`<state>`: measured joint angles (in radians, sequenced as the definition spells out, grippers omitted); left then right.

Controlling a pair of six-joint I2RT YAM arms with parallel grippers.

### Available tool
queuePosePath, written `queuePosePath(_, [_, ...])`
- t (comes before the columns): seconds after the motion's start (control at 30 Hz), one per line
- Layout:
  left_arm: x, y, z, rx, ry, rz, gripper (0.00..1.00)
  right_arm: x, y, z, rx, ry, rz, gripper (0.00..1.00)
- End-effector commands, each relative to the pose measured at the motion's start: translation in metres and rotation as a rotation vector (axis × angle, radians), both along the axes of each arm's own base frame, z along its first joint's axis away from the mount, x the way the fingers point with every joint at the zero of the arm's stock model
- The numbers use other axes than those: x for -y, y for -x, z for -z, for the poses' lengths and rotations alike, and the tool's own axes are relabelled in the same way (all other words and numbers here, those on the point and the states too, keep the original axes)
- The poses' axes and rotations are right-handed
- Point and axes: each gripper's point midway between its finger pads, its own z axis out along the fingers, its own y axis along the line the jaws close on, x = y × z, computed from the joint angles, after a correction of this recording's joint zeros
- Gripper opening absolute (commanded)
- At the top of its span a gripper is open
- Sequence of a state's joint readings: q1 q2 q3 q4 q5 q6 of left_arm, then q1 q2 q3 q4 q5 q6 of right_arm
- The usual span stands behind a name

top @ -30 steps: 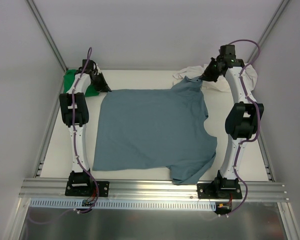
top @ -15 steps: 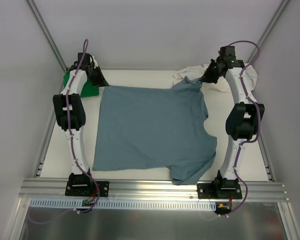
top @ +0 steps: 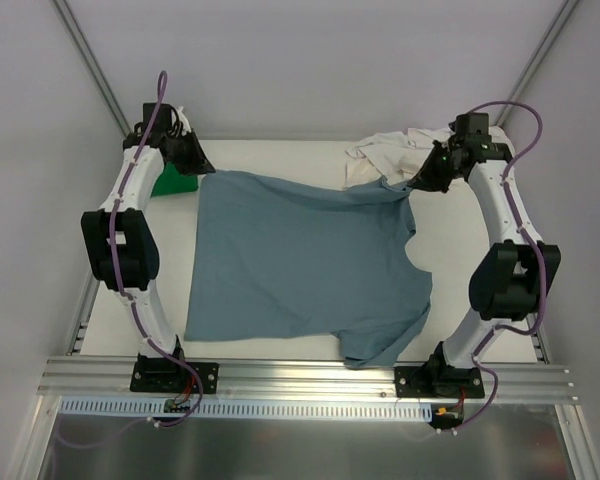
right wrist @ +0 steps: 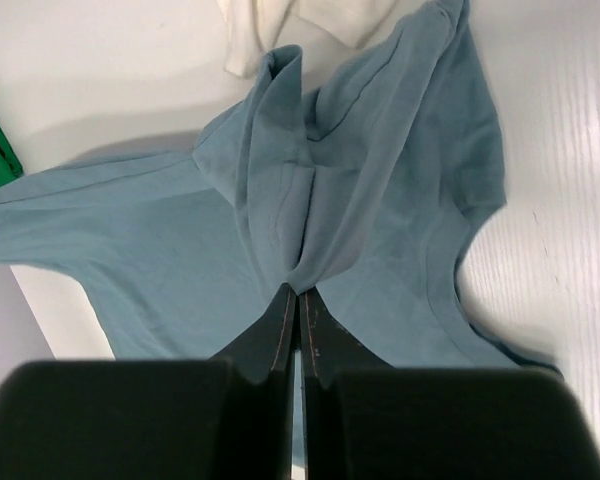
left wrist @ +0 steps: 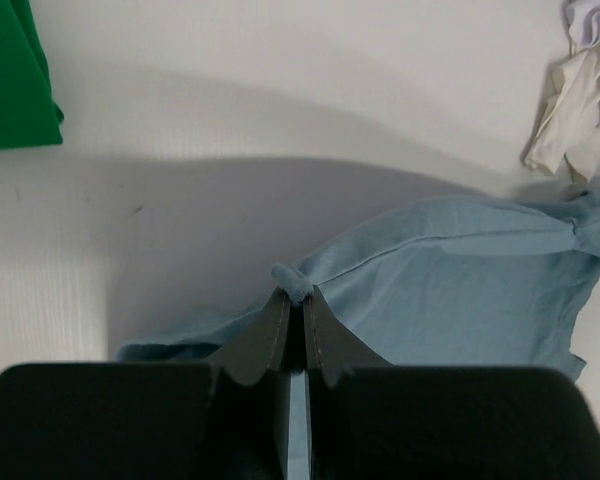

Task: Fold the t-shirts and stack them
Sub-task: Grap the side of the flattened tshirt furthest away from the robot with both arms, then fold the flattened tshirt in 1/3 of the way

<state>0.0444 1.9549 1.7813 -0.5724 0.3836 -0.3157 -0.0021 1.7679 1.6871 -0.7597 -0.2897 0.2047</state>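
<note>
We have the slate-blue t-shirt (top: 300, 265) spread across the middle of the table (top: 108, 300), flat over most of its body, with one sleeve reaching the near edge and nothing folded over yet. Its far edge is pinched at both ends: our left gripper (left wrist: 298, 302) is closed on a small bunch of blue cloth at the far left corner, and our right gripper (right wrist: 298, 296) is clamped on a gathered pleat at the far right, by the other sleeve. Between them that edge looks raised off the table, which we read as the start of the first fold. The cream t-shirt (top: 392, 152) lies crumpled at the far right, just behind the blue one, plainly unfolded. The green t-shirt (top: 170, 184) sits at the far left corner, partly hidden by our left arm; we cannot tell whether it is folded. No stack exists, so nearly all the work remains.
</note>
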Motion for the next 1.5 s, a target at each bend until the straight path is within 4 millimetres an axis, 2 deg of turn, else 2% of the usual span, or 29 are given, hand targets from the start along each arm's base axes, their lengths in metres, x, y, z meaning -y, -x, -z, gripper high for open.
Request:
queuePosePath(0.0, [0.009, 0.019, -0.015, 0.035, -0.020, 0.038, 0.00, 0.007, 0.024, -0.023, 0.049, -0.004, -0.007, 0.00])
queuePosePath(0.2, [0.017, 0.036, -0.019, 0.037, -0.028, 0.059, 0.00, 0.005, 0.048, -0.015, 0.021, -0.018, -0.012, 0.00])
queuePosePath(0.4, [0.018, 0.040, -0.025, 0.052, -0.032, 0.061, 0.00, -0.005, 0.069, -0.003, -0.034, -0.072, -0.042, 0.00])
queuePosePath(0.57, [0.017, 0.042, -0.027, 0.055, -0.031, 0.061, 0.00, -0.010, 0.095, 0.012, -0.107, -0.085, -0.072, 0.00])
queuePosePath(0.93, [0.016, 0.050, -0.032, 0.066, -0.038, 0.055, 0.00, -0.007, 0.153, 0.024, -0.187, -0.056, -0.087, 0.00])
queuePosePath(1.1, [0.016, 0.051, -0.032, 0.066, -0.037, 0.056, 0.00, -0.008, 0.183, 0.044, -0.253, -0.060, -0.098, 0.00])
queuePosePath(1.13, [0.016, 0.051, -0.032, 0.068, -0.039, 0.057, 0.00, -0.009, 0.189, 0.047, -0.269, -0.063, -0.103, 0.05])
queuePosePath(1.17, [0.016, 0.051, -0.034, 0.071, -0.039, 0.057, 0.00, -0.006, 0.198, 0.052, -0.291, -0.047, -0.097, 0.30])
queuePosePath(1.23, [0.016, 0.051, -0.034, 0.070, -0.043, 0.057, 0.00, -0.002, 0.212, 0.056, -0.312, -0.022, -0.096, 0.32])
queuePosePath(1.27, [0.015, 0.050, -0.035, 0.073, -0.043, 0.056, 0.00, 0.005, 0.217, 0.055, -0.302, 0.018, -0.081, 0.52])
queuePosePath(1.37, [0.016, 0.050, -0.036, 0.076, -0.045, 0.056, 0.00, 0.019, 0.226, 0.054, -0.309, 0.096, -0.046, 0.97])
queuePosePath(1.47, [0.016, 0.051, -0.036, 0.073, -0.044, 0.056, 0.00, 0.024, 0.220, 0.045, -0.266, 0.124, -0.029, 0.99])
